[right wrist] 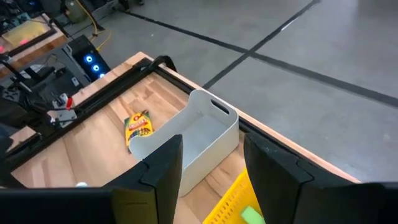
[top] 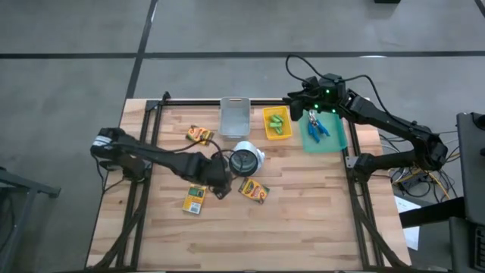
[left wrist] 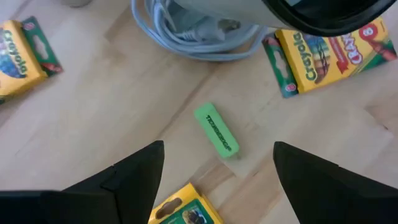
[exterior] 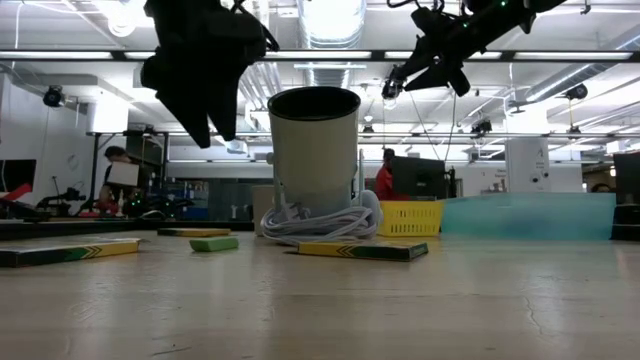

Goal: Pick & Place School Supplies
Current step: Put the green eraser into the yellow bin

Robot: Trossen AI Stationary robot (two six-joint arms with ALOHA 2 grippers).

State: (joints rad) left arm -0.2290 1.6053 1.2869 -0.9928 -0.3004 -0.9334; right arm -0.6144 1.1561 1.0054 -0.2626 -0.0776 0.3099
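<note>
Three crayon boxes [top: 199, 135], w/ scissors [top: 317, 125] apart

crayon box, far left: flat yellow-and-green box [top: 199, 135], lying on the tabletop just beside the white bin's left side
crayon box, near left: same kind [top: 195, 199], lying flat, nearest the front edge
crayon box, near right: same kind [top: 254, 189], flat and skewed, just in front of the round cup
loose green stick: short light-green piece [left wrist: 216, 129] with dark lettering, flat on the bare wood between the two near boxes
binned green sticks: several light-green pieces [top: 276, 123] piled in the yellow basket
scissors: one blue-handled metal tool [top: 316, 127] lying on the teal tray, handles spread
</note>
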